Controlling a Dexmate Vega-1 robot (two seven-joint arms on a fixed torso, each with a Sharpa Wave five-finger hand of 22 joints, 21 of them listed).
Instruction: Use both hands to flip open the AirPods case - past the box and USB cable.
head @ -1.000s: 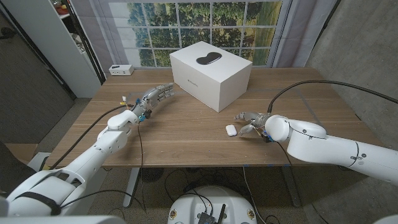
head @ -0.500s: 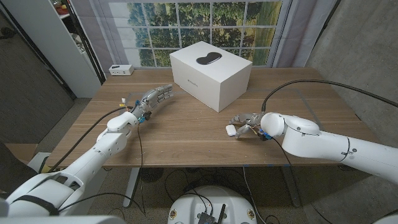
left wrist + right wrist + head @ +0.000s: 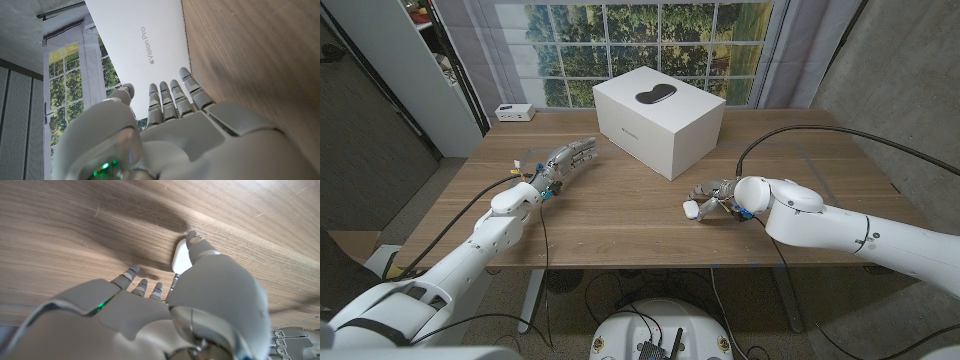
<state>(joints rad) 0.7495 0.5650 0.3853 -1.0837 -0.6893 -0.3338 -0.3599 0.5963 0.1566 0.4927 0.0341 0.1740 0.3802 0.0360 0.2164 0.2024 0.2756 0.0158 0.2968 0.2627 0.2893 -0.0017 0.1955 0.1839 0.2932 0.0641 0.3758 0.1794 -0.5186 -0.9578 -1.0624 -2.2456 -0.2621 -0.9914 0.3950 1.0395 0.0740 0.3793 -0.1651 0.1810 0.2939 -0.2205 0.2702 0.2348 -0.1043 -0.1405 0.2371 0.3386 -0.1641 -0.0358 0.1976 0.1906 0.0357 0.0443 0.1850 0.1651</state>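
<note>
Right hand (image 3: 720, 193) fingers touch the small white rounded AirPods case (image 3: 691, 208) on the wooden tabletop (image 3: 620, 215) — grip unclear — left hand (image 3: 563, 160) spread, empty.

One wooden table (image 3: 620, 215) carries one large white box (image 3: 658, 120), one small white AirPods case (image 3: 692, 208) and one small white device (image 3: 514, 112) at its far left corner. Two robot hands are over it: one left hand (image 3: 565, 160) and one right hand (image 3: 718, 196). One black cable (image 3: 790, 135) arcs across the right side.
</note>
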